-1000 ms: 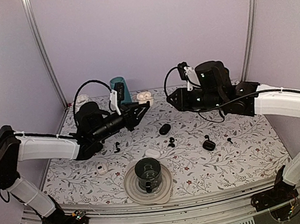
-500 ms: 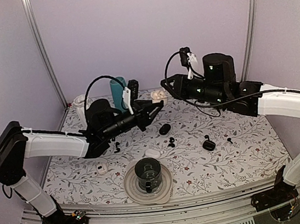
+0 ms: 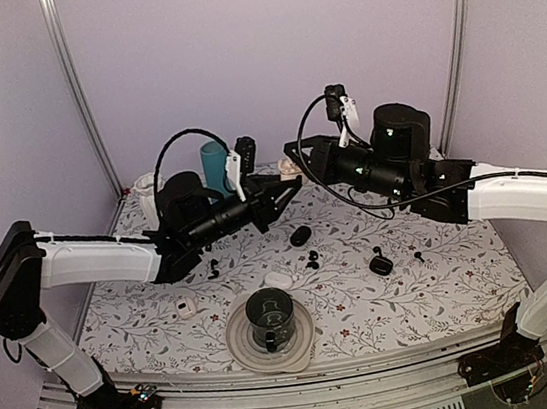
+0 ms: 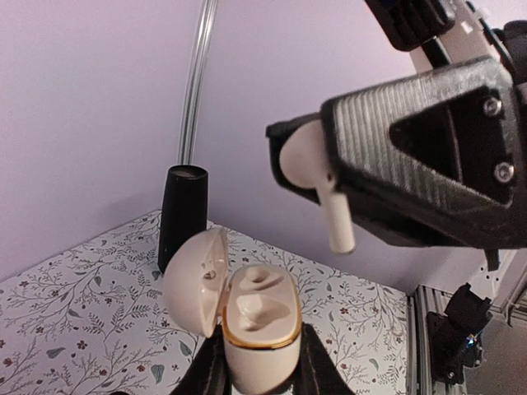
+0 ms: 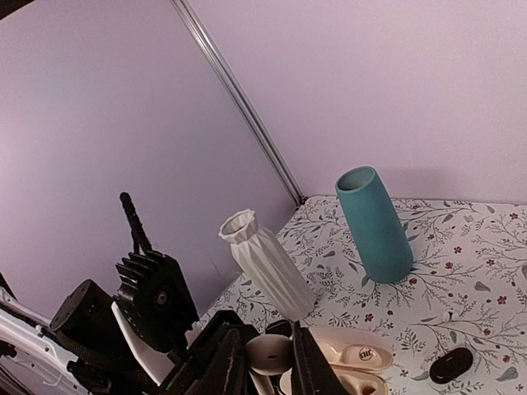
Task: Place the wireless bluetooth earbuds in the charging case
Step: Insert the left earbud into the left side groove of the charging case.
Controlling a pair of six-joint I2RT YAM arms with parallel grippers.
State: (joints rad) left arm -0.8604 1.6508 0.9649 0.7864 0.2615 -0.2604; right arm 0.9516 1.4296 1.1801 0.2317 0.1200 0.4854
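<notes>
Now the two arms meet above the back of the table, with an earbud poised over the open case.

Over the last second your left gripper [image 4: 262, 374] has carried the charging case [image 4: 255, 317] up and inward, and your right gripper [image 5: 265, 370] has swung across to meet it. The left jaws are clamped on the lower body of the cream case; its lid stands open and both wells show empty. The right jaws pinch a white earbud [image 4: 313, 164] by its head, stem pointing down, above the case in the left wrist view and not touching it. By this reading the approach is still under way and seating remains. You must line the stem up with one well before lowering, since a tilted stem could catch on the gold rim. Small black earbuds [image 3: 311, 258] lie loose on the table [image 3: 447, 293] below.
</notes>
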